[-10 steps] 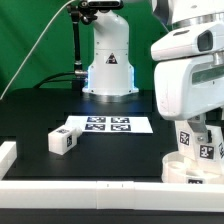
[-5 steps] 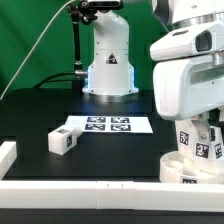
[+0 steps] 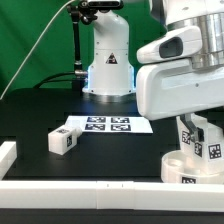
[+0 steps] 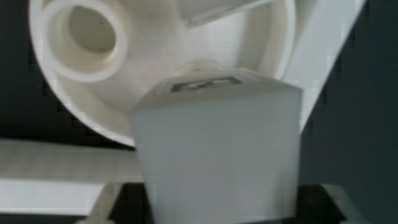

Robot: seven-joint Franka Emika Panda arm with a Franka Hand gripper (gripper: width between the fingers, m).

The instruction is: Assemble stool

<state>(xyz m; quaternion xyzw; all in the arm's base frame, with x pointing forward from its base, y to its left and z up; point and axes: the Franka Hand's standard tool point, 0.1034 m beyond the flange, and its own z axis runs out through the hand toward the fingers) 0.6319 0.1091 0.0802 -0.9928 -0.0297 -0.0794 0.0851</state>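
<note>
Gripper is clamped on a leg right over the seat, just behind the front rail. Loads of open counter toward the spare leg.

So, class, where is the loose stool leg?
Exterior view's left: the loose leg lies on the black table, just left of the marker board.

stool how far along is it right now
Done: the seat lies flat at the exterior view's right; I cannot tell whether any leg is fixed to it. In hand: the gripper holds a leg upright over the seat. Left: seating it, then the loose leg lying beside the marker board.
</note>
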